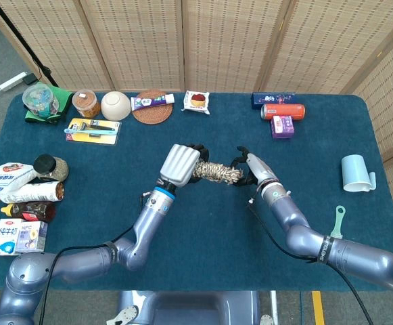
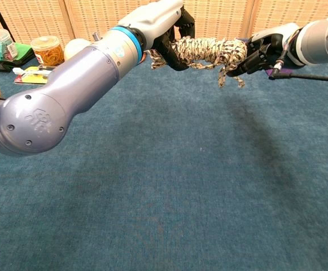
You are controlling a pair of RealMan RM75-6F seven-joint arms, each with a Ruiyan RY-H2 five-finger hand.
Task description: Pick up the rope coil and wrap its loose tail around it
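Rope coil (image 1: pixel 216 172): braided fibre, cream flecked with dark strands, rough and matt, frayed at the hanging tail. Left robot hand (image 1: pixel 180 164): back shell of smooth pale plastic with a satin sheen; fingers (image 2: pixel 169 45) of black matt plastic. Left forearm (image 2: pixel 79 84): smooth painted casing, blue-grey, semi-gloss, with a glossy blue ring at the wrist. Right robot hand (image 1: pixel 249 166): pale smooth shell, black matt fingers. Tabletop (image 1: pixel 203 244): dark teal cloth, short-napped, matt, felt-like. Folding screen (image 1: pixel 142 40): woven cane panels in light wood frames, matt. Soda can (image 1: pixel 283 111): glossy metal.
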